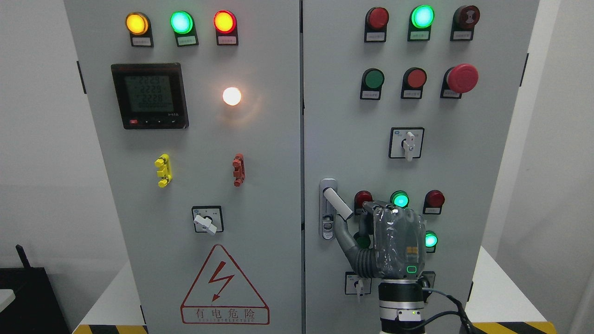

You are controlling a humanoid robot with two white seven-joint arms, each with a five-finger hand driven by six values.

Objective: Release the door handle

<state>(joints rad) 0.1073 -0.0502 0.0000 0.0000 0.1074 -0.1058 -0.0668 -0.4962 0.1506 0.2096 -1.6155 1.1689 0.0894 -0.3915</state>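
Looking at my right hand (394, 241), it sits low on the right door, w/ the thumb poking up-left so its tip is right by the white door handle (337, 203); the other fingers look loosely curled & pinch nothing I can see. That handle sticks out of its silver plate (327, 222) near the door's left edge, its long way running down-right toward my thumb, so it lies up & left of the hand. I think I need to pull back down-right; left arm isn't in the pic.
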